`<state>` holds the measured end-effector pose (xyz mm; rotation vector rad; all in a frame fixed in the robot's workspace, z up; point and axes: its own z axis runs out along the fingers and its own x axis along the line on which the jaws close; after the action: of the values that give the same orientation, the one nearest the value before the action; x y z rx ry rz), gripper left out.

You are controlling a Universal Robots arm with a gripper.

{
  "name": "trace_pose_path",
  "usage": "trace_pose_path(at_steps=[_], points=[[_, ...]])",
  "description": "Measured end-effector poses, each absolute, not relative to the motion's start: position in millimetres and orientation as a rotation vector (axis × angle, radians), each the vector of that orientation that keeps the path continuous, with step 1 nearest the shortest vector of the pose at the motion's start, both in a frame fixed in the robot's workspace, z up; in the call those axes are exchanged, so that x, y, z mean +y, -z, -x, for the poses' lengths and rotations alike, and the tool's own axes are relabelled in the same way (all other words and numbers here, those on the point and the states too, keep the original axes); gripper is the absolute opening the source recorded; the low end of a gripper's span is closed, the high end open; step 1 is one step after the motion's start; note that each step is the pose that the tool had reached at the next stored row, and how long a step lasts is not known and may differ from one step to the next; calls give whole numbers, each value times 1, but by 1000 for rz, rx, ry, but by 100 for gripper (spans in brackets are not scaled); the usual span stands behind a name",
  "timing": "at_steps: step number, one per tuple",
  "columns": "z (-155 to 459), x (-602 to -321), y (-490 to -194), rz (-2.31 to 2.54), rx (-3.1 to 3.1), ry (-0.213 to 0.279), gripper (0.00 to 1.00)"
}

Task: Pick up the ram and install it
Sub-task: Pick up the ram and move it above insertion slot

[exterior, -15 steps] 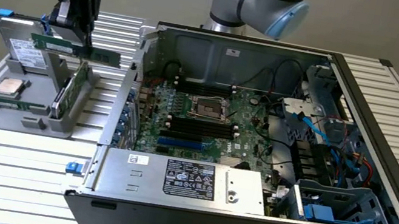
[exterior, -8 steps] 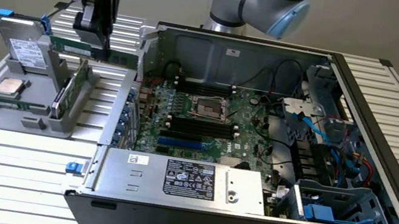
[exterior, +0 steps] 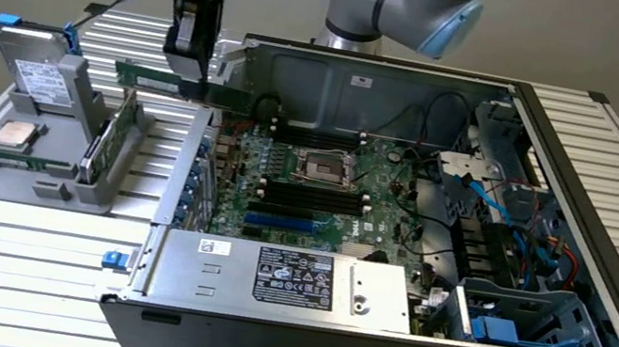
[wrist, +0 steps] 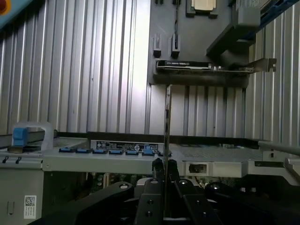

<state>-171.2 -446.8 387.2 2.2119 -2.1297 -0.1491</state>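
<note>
Your tool (exterior: 189,74) (wrist: 165,165) is clamped on the ram (exterior: 148,76) (wrist: 167,122), gripping it approx mid-length w/ the stick lying level and standing on its long edge. In the wrist view you see it edge-on, as a thin line running out from between the fingers (wrist: 154,169). The ram hangs in the air, above the wall of the open PC case (exterior: 604,235) on the exterior view's left, touching nothing but the tool. It's not seated: the black memory slots (exterior: 312,198) on the motherboard (exterior: 397,184) lie below it, toward the exterior view's right. On the other side sits the gray holder (exterior: 61,173) w/ the processor chip (exterior: 17,136) lying flat and the wider green card (exterior: 118,140) (wrist: 206,66) standing on edge. Case and holder both rest on the ribbed metal counter (exterior: 12,274).
</note>
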Motion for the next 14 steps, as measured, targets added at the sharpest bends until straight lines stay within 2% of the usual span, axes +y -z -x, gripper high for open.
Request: trace_pose_path(at_steps=[14], points=[[107, -447, -387, -2218, -2122, 149, 14]])
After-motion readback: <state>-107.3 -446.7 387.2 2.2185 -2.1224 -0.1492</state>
